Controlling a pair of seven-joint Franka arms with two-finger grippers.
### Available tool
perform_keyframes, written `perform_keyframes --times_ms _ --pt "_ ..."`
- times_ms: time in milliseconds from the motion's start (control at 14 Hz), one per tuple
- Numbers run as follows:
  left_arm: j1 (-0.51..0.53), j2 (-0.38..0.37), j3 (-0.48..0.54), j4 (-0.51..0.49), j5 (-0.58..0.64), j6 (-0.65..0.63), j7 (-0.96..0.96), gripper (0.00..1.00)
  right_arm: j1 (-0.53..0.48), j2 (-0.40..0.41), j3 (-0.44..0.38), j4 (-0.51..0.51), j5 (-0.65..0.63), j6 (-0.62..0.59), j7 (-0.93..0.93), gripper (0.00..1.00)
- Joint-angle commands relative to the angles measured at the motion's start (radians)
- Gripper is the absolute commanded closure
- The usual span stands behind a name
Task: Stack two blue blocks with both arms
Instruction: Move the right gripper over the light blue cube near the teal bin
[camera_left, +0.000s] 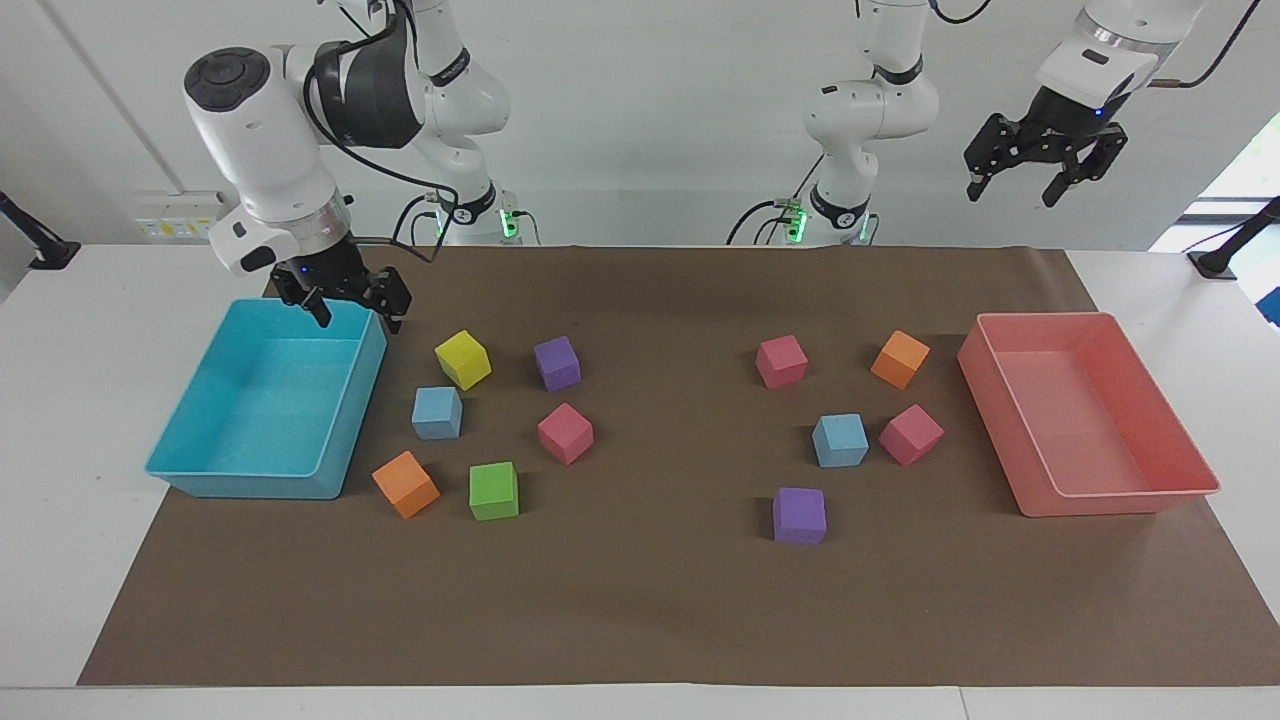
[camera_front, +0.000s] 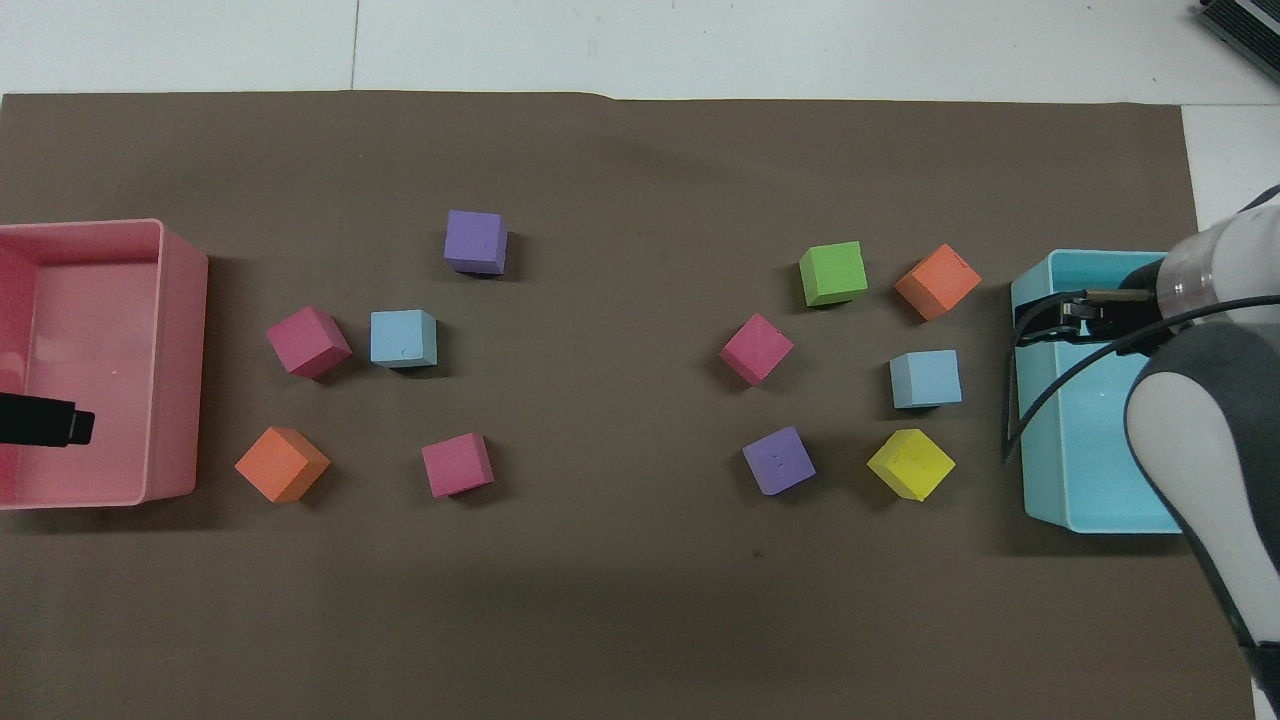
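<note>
One blue block (camera_left: 437, 413) lies by the turquoise tray (camera_left: 200, 470), between a yellow and an orange cube; it also shows in the overhead view (camera_front: 925, 379). The other blue block (camera_left: 840, 440) lies toward the left arm's end beside a pink cube, and shows in the overhead view (camera_front: 404, 338). My right gripper (camera_left: 357, 320) is open and empty, well above the turquoise tray's side nearest the cubes; it shows in the overhead view (camera_front: 1045, 320). My left gripper (camera_left: 1012, 192) waits open and empty, high over the pink tray (camera_left: 1100, 495).
Around the blue blocks lie a yellow cube (camera_left: 463, 359), two purple cubes (camera_left: 557, 362) (camera_left: 800, 515), a green cube (camera_left: 494, 490), two orange cubes (camera_left: 405, 484) (camera_left: 900, 359) and three pink cubes on a brown mat (camera_left: 650, 600).
</note>
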Motion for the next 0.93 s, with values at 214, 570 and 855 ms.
perform_keyframes --times_ms 214,570,855 --pt "0.019 -0.014 -0.011 0.002 -0.014 -0.015 -0.005 0.00 0.007 0.044 0.002 -0.135 0.014 0.209 -0.025 0.00" --pt "0.019 -0.014 -0.011 0.002 -0.014 -0.015 -0.005 0.00 0.027 0.122 0.002 -0.155 0.014 0.313 -0.022 0.00" --pt "0.019 -0.012 -0.011 0.002 -0.014 -0.015 -0.005 0.00 0.040 0.160 0.002 -0.208 0.013 0.390 -0.030 0.00"
